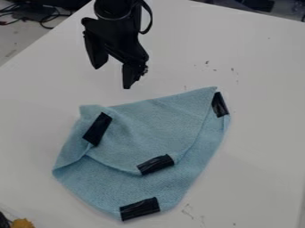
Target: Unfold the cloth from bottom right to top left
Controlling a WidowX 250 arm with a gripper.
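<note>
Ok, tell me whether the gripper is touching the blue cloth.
Apart. The camera view shows a strip of white table between the gripper and the upper edge of the cloth.

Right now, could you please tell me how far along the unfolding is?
None of it looks done: the blue cloth has a flap folded over its lower layer. Nothing is in hand: the gripper hangs beyond it, jaws apart. Left, it seems: lifting the flap's taped lower corner and laying it toward the top left.
</note>
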